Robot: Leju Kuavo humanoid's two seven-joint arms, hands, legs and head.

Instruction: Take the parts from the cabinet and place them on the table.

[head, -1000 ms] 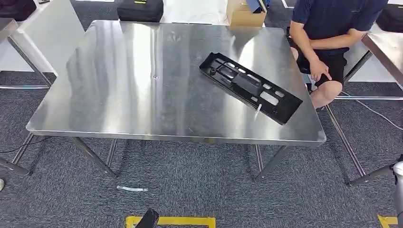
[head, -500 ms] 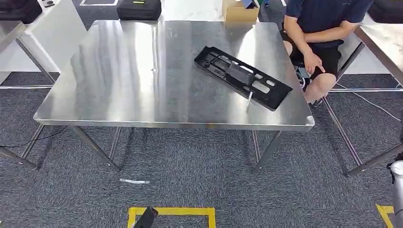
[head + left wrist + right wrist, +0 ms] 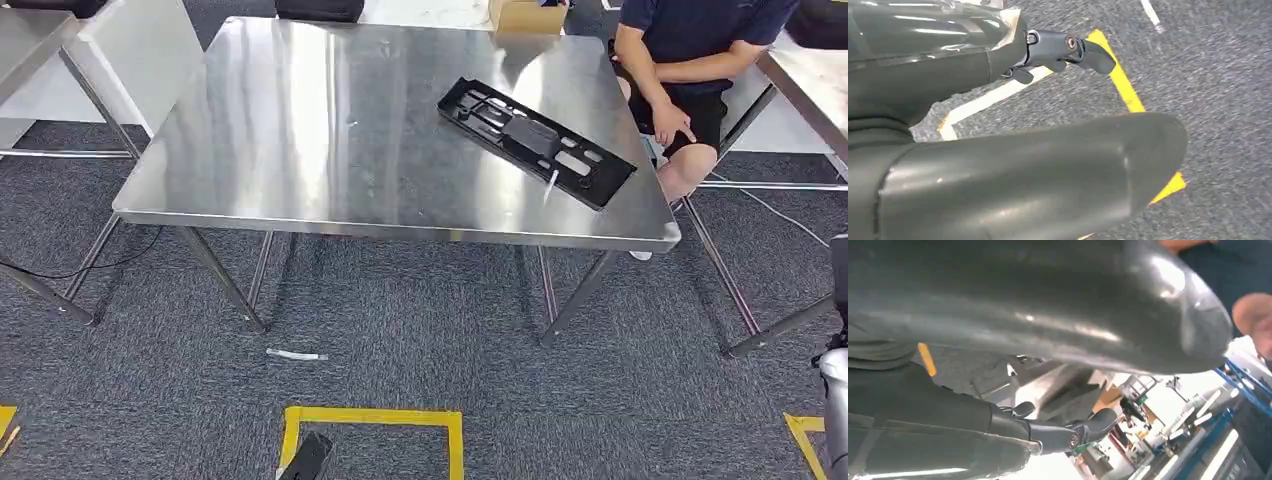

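Observation:
A long black plastic part with several cut-outs lies slantwise on the right half of the steel table, near its right edge. My left hand hangs low over the carpet and yellow floor tape; its fingers stand apart from the thumb and nothing is in it. My right hand also hangs with its fingers stretched out and holds nothing. The silver right arm shows at the lower right of the head view, well short of the table.
A person sits at the table's far right corner, one hand on a knee. More steel tables stand at the right and left. A cardboard box sits behind. Yellow tape and a white scrap lie on the carpet.
The whole picture has shifted: the camera has moved back, so the table sits higher and more carpet and tape show. The black part lies where it was on the table.

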